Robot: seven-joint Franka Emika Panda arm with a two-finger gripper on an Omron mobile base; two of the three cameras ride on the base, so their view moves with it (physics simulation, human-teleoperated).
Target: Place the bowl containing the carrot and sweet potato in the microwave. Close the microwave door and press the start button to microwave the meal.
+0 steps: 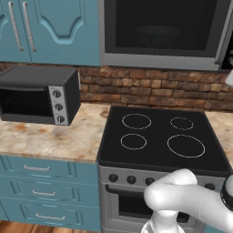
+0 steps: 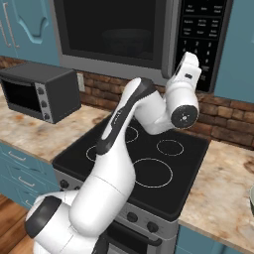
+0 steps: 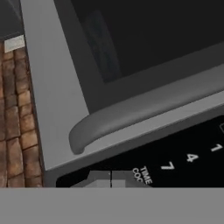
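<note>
Bowl (image 2: 126,38) sits dimly behind the shut microwave door (image 2: 111,32), so loading and closing look done; the empty, closed claw (image 3: 110,179) at the keypad (image 2: 201,30) has only start left.

My base faces a speckled tan stone counter (image 1: 54,139) that runs along the brick wall above teal drawers, split by a black glass cooktop (image 1: 161,136) with four white ring burners set level with it. A small black toaster oven (image 1: 38,94) with three knobs stands on the counter's left stretch, back against the wall. Right of the cooktop the counter carries on (image 2: 225,191), and a pale rim of something (image 2: 251,198), too little to name, sits at its far edge.
</note>
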